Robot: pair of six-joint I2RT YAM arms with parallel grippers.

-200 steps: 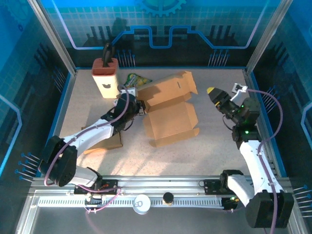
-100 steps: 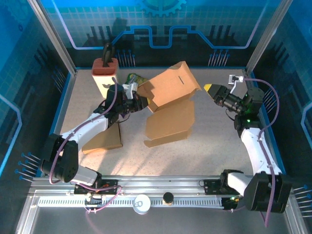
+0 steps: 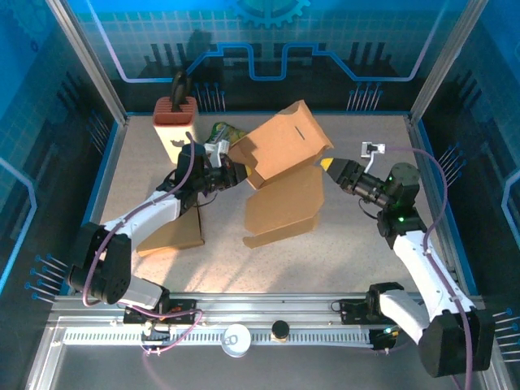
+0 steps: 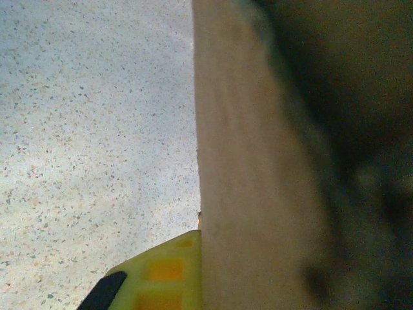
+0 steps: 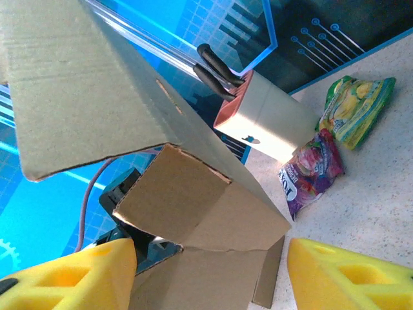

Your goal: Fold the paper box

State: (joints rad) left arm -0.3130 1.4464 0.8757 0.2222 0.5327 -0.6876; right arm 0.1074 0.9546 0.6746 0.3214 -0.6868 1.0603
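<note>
box tipped up on edge, right claw moving in

the brown corrugated cardboard box (image 3: 280, 175), still an unfolded blank with loose flaps, sits at the centre of the top view. it is tilted up, its slotted upper panel raised toward the upper middle of the frame and its lower edge on the speckled grey bench (image 3: 357, 244). lifted like this, the panels look free to be bent along their creases, so the folding seems to be just starting, with no wall yet set.

the left claw (image 3: 231, 172) is clamped tight on the box's left edge, and the left wrist view has a yellow finger right against the cardboard. that arm reaches from lower left diagonally toward the centre.

the right claw (image 3: 327, 165) has swung in from the right edge of the frame and now sits just beside the box's right side. its yellow fingers are spread apart, holding nothing, pointing left at the raised panel. its arm is bent at the elbow at the right.
</note>
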